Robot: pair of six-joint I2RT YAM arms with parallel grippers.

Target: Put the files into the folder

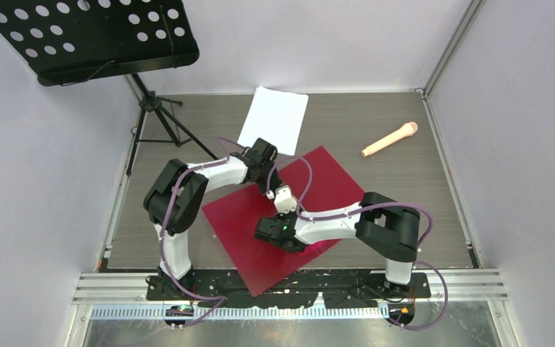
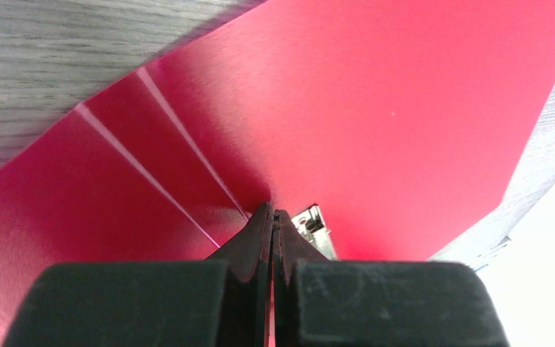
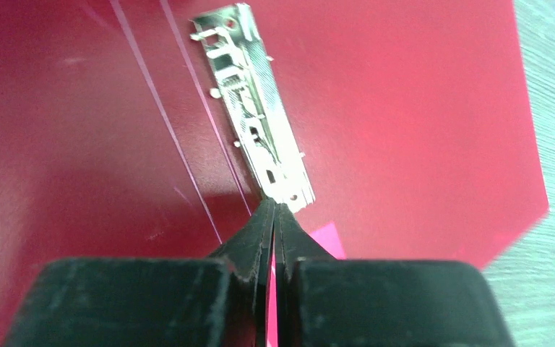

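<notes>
- Right gripper, fingers pressed together, is pointing at the metal clip
- Left gripper, likewise pinched together, is hanging over the folder lying open
- Table is stretching rightward past its edge
- Files are lying just beyond its far edge

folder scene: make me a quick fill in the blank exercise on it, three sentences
1. The folder lies ___ on the table, its metal clip showing.
2. The files, lying beyond the folder, are ___ in colour.
3. The fingers of the left gripper and right gripper are ___.
Missing words: open; white; shut.
</notes>
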